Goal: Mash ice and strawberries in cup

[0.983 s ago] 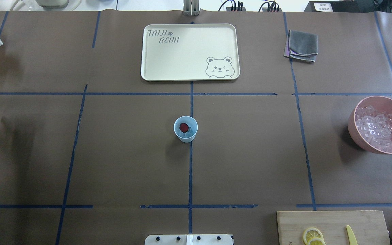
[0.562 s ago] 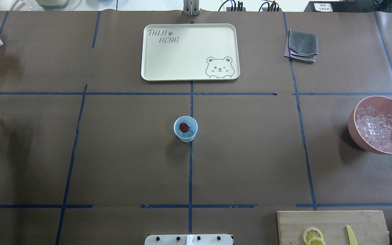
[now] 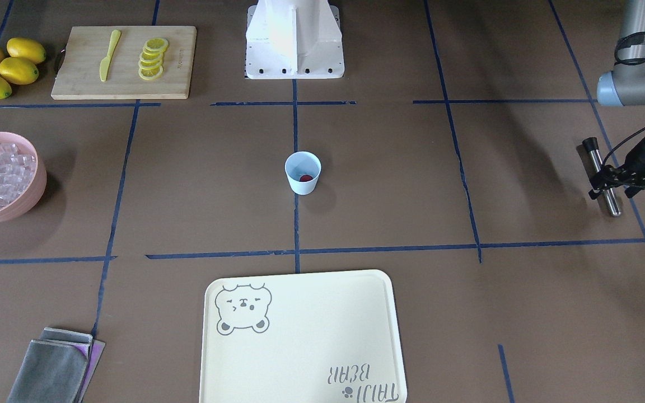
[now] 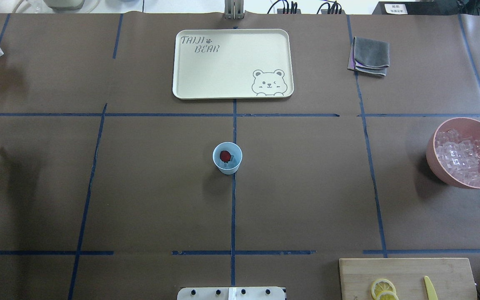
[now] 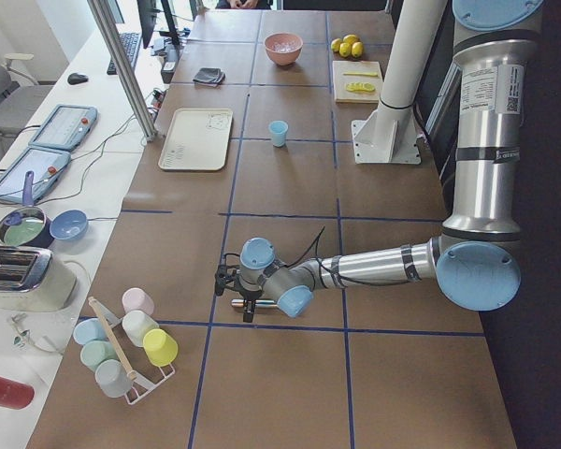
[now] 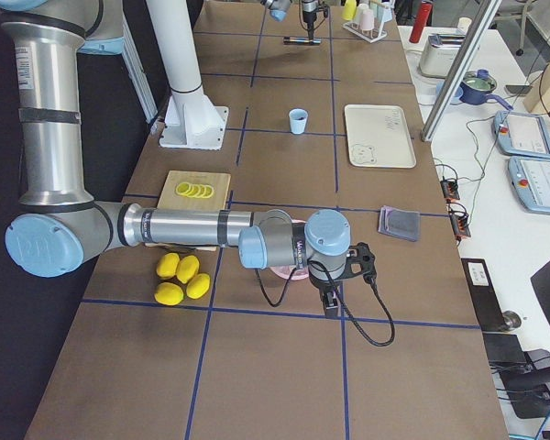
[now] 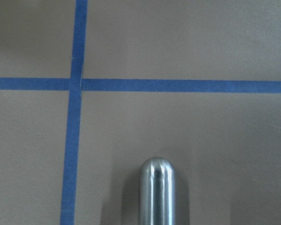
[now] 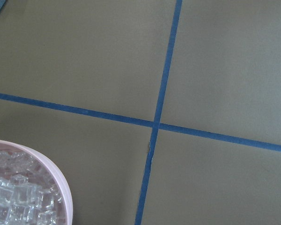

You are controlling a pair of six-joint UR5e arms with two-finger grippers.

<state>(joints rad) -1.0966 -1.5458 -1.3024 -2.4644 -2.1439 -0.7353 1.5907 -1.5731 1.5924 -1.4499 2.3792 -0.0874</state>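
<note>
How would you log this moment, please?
Left claw: open over silver metal rod | pale blue plastic cup: red strawberry piece inside, whole

Overhead and front cameras face oppositely — both centre the cup [image 4: 229, 170].

Brown-papered table [image 4: 306, 187], crossed by blue tape lines [image 4: 233, 208], carrying kitchen props.
A pale blue cup [image 4: 227, 158] is standing upright at the table's middle, on a tape line; a cream tray [image 4: 223, 71] is lying at the middle of the far edge, with a folded grey cloth [image 4: 370, 54] lying toward the far right corner. A pink bowl [image 4: 431, 160] is sitting at the right end, a wooden cutting board [image 4: 406, 273] and whole lemons [image 3: 6, 66] are lying by the near right corner, the white base plate [image 3: 294, 61] is sitting mid near edge, and a rack of cups [image 5: 126, 351] is standing at the left end.
</note>
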